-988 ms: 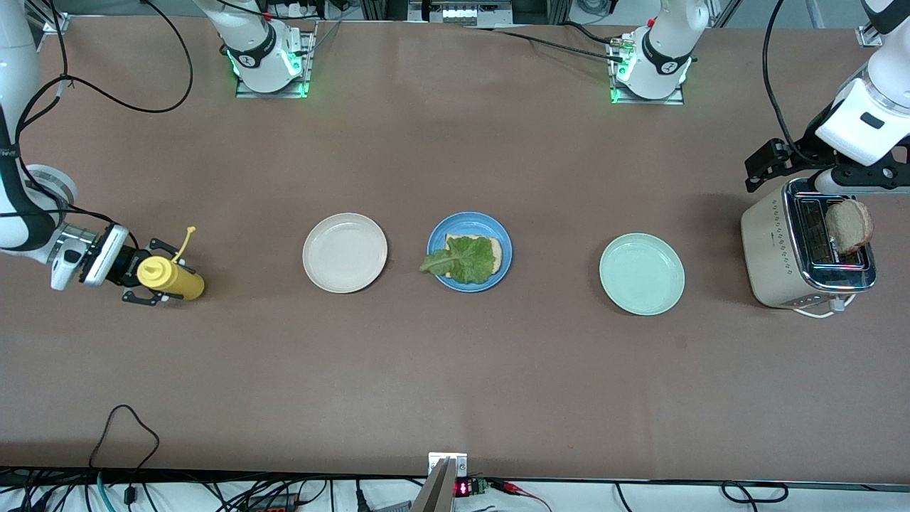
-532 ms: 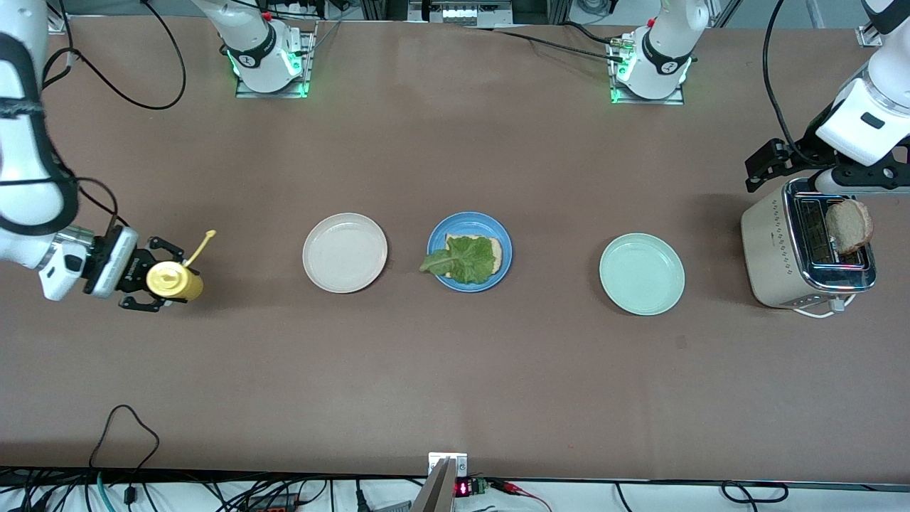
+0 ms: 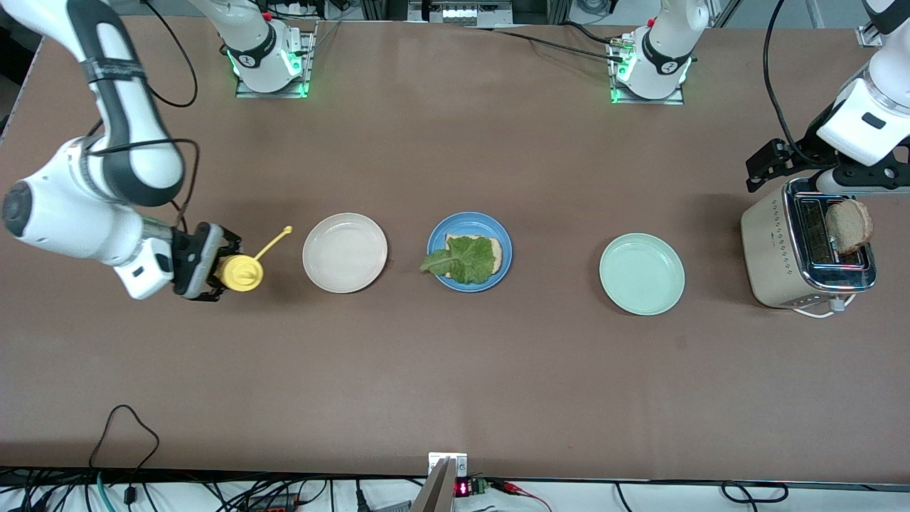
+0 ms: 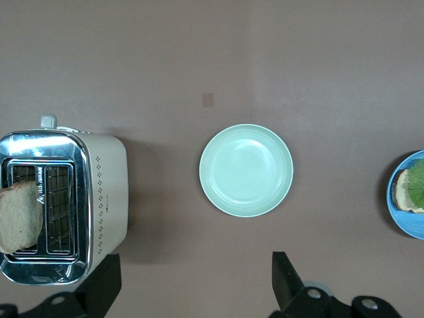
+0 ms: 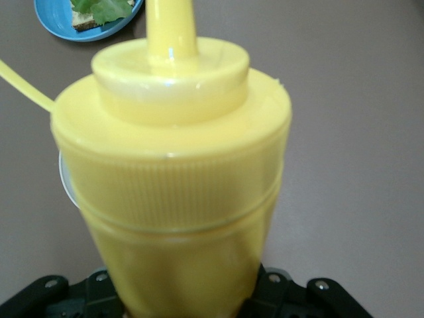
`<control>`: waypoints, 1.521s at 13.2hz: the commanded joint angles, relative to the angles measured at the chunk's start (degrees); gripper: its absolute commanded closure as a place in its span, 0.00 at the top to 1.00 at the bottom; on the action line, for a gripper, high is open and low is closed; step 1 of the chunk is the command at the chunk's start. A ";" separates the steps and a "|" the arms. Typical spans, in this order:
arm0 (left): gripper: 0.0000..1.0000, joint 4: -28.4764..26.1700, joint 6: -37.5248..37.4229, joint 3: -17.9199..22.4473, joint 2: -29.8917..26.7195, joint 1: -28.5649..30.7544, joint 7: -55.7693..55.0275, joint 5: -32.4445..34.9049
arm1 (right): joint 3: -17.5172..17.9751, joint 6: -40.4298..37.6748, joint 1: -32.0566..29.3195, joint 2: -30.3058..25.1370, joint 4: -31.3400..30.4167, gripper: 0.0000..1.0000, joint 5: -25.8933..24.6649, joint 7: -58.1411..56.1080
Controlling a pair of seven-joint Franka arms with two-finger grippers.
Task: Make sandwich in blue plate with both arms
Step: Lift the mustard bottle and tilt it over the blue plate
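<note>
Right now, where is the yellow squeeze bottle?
The right tool holds the yellow squeeze bottle toward the right arm's end of the table, beside the cream-white plate.

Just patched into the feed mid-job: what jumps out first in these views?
The right gripper, shut on the yellow squeeze bottle, holds it over the table beside the cream-white plate, toward the right arm's end. In the middle, the blue plate carries a bread slice topped with a lettuce leaf. At the left arm's end, a second bread slice sticks up from the toaster, with the open left gripper waiting above.
</note>
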 commanded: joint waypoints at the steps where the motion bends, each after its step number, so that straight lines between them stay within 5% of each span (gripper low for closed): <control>1: 1.00 0.64 -0.30 0.07 0.08 0.37 0.28 -0.88 | 3.79 0.40 1.42 -3.33 -1.43 0.00 -9.74 13.22; 9: 1.00 0.47 -0.65 0.34 0.00 0.46 0.28 -0.97 | 12.75 -3.37 7.92 -4.12 -1.43 0.00 -33.13 41.45; 16: 1.00 0.47 -0.65 0.42 0.00 0.46 0.28 -0.97 | 12.94 -9.79 22.95 -0.18 -0.55 0.00 -47.65 58.43; 20: 1.00 0.38 -0.65 0.42 0.08 0.55 0.28 -0.97 | 12.15 -9.97 27.08 3.69 1.11 0.00 -49.16 60.82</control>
